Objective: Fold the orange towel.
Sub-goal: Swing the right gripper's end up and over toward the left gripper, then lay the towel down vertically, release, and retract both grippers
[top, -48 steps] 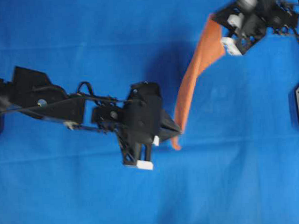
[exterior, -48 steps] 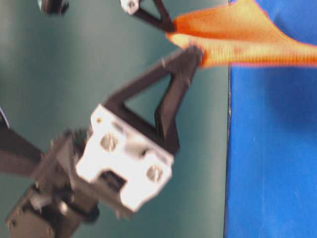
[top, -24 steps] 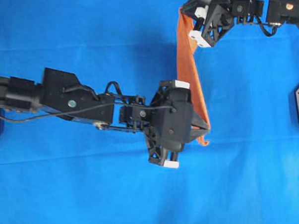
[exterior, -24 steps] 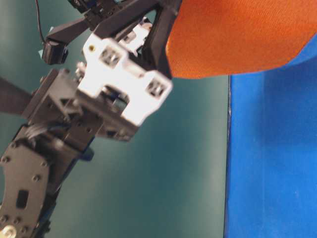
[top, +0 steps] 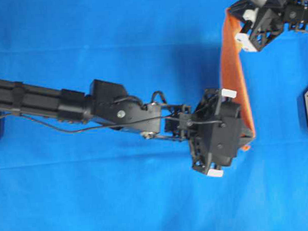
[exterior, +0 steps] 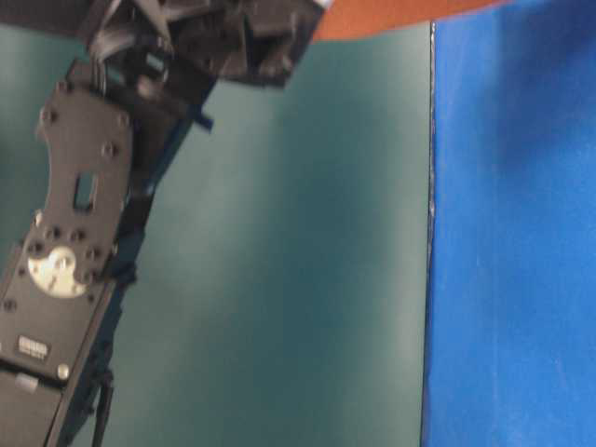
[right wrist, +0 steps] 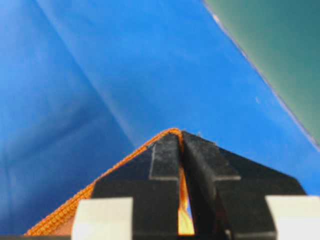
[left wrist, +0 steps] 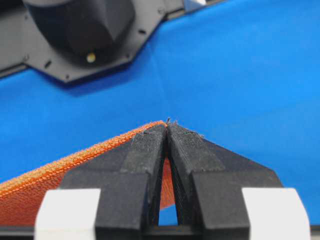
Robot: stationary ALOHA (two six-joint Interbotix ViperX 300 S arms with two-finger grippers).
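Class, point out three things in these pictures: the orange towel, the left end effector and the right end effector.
orange towel [top: 233, 76]: overhead view, middle of the strip hanging between the arms.
left end effector [left wrist: 167, 131]: left wrist view, tips pinched on the towel's corner.
right end effector [right wrist: 181, 137]: right wrist view, tips shut on the towel's edge.

Hung stretched in the air above the blue cloth-covered table [top: 96, 200]: the bright orange square microfibre towel [top: 233, 76]. Was pinched at its far corner by the right gripper [top: 230, 14], at its near corner by the left gripper [top: 249, 138], right of the middle.
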